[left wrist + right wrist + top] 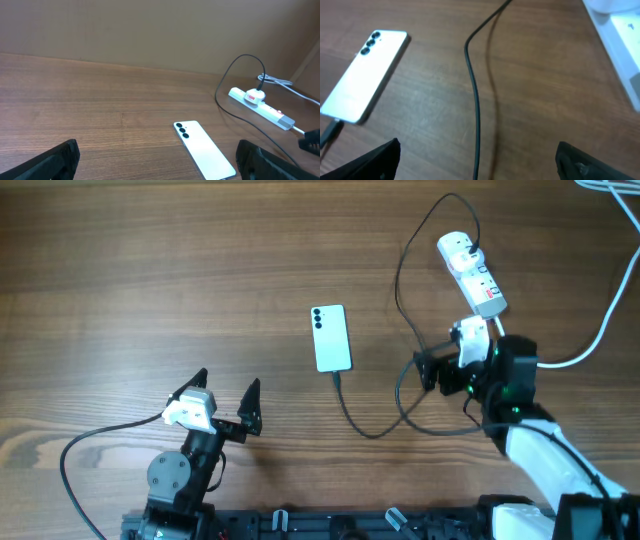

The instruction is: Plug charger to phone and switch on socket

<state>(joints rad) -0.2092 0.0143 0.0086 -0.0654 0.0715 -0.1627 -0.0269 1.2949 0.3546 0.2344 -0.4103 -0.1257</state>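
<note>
The phone [331, 338] lies face down mid-table, its pale back and three lenses up. It also shows in the left wrist view [205, 155] and the right wrist view [367, 75]. The charger cable [375, 432] runs from the phone's bottom edge in a loop to the socket [472, 272] at the back right. Its plug tip sits at the phone's end [330, 132]. My right gripper [440, 375] is open and empty, just below the socket, with the cable [475, 100] lying on the table between its fingers. My left gripper [225, 395] is open and empty, left of the phone.
The socket's thick white cord [600, 330] runs off to the right edge. A black arm lead [90, 445] curls at the front left. The table [150, 280] is bare wood to the left and back.
</note>
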